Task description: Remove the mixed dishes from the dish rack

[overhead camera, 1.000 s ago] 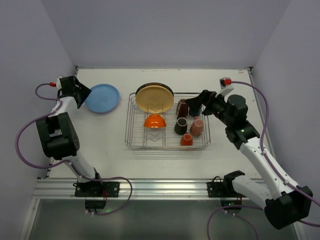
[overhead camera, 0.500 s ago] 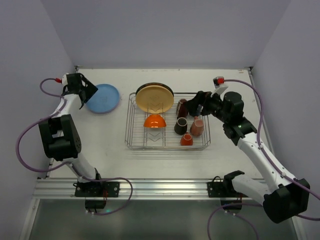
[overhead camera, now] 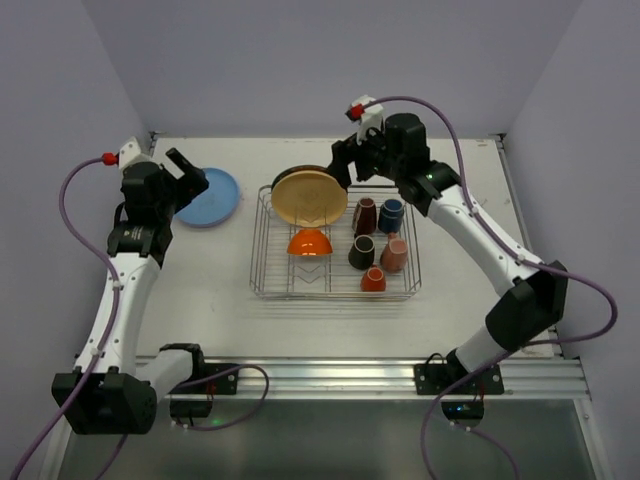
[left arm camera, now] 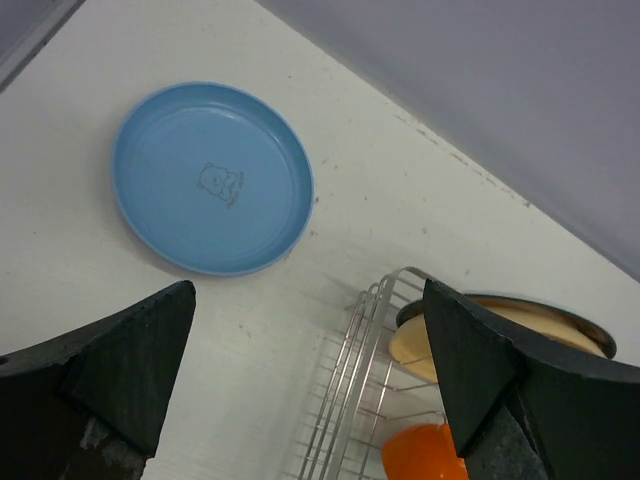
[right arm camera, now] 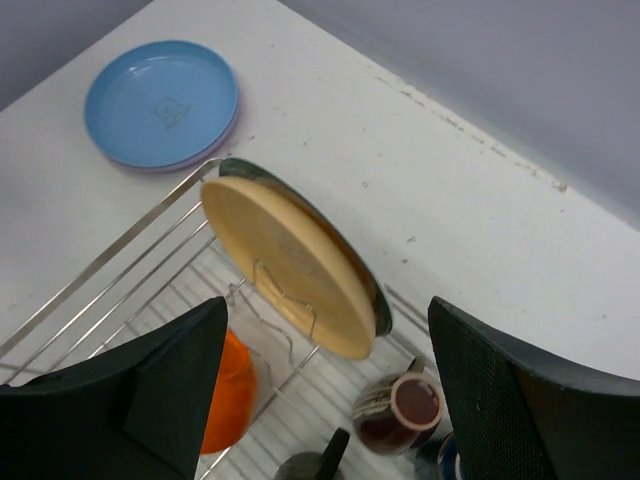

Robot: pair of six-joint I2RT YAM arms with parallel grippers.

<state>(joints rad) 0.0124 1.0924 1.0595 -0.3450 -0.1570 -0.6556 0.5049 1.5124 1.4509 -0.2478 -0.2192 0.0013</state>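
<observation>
One yellow-orange plate (overhead camera: 309,197), upright in rack (overhead camera: 272,268)

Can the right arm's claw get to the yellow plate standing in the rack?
Probably yes. The right claw hovers open just above the yellow plate, with nothing between them. Only the dark-rimmed plate close behind it might crowd one finger.

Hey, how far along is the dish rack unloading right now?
Done: the blue plate lies on the table left of the dish rack. In hand: nothing; left hand and right hand are open, the right over the yellow plate. To go: that plate, the dark-rimmed plate behind it, the orange bowl and five mugs in the rack.
</observation>
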